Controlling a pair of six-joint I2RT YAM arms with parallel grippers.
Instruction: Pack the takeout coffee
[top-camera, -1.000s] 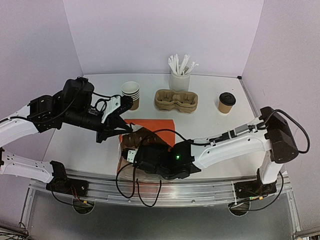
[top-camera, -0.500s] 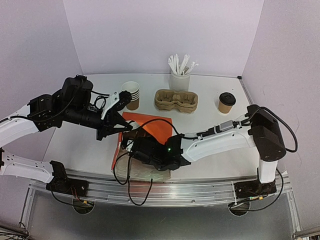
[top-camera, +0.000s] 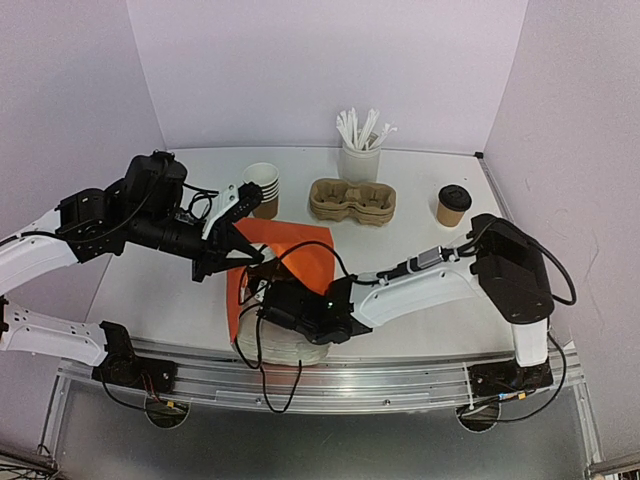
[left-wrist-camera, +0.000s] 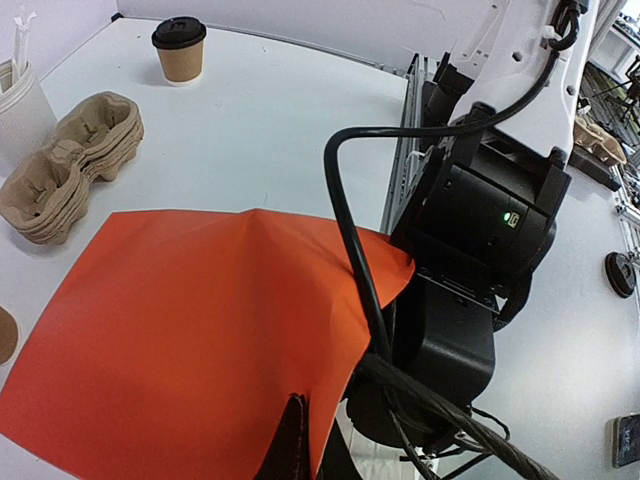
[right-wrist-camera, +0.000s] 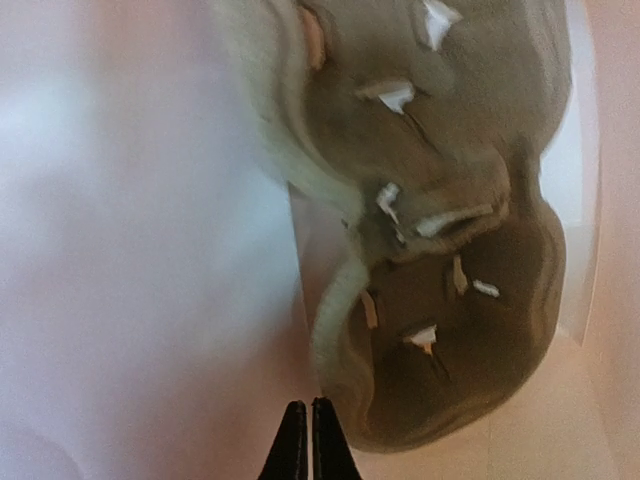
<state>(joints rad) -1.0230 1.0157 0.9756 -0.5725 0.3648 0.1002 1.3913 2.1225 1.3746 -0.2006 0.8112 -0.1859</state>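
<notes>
Pinching the orange bag (top-camera: 295, 250) at its edge with the left gripper (left-wrist-camera: 297, 440), jaws clamped on the paper. Pointing the right gripper (right-wrist-camera: 307, 440) at a blurred pulp tray (right-wrist-camera: 440, 250), jaws pressed together, gripping nothing. Showing the coffee (top-camera: 453, 204) standing upright, lid on, at the far right of the table (top-camera: 150, 290), near the tray stack (top-camera: 352, 199), well apart from both grippers.
</notes>
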